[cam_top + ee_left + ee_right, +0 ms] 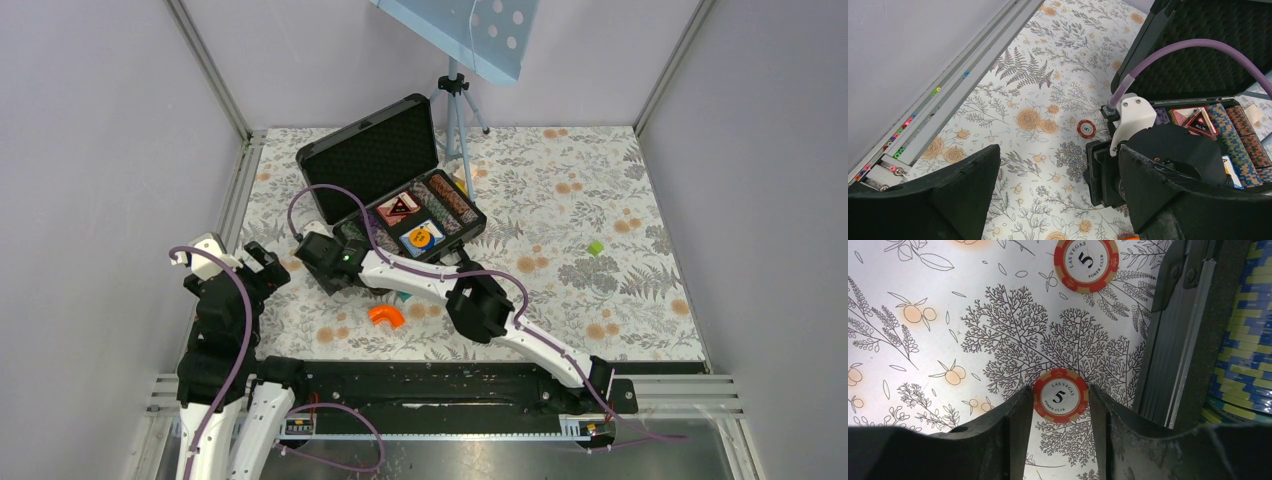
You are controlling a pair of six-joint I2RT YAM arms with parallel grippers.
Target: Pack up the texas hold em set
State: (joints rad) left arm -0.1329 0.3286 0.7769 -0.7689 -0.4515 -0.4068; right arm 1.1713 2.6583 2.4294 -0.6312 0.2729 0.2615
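The black briefcase (372, 157) lies open at the back of the table, its lid raised. Its tray holds rows of striped chips (452, 203) and two card decks (400, 209). My right gripper (305, 248) reaches to the case's left side, low over the cloth. In the right wrist view both fingertips of that gripper (1060, 390) press the rim of a red "5" chip (1061, 395). A second red chip (1086, 265) lies flat just beyond; the same loose chip (1086, 129) shows in the left wrist view. My left gripper (1058, 200) hangs open and empty to the left.
An orange curved piece (384, 316) lies near the right arm's forearm, and a small green block (596, 247) sits at right. A tripod (455, 110) stands behind the case. The case's outer wall (1178, 340) is close to the right finger. A metal rail (948, 95) borders the left edge.
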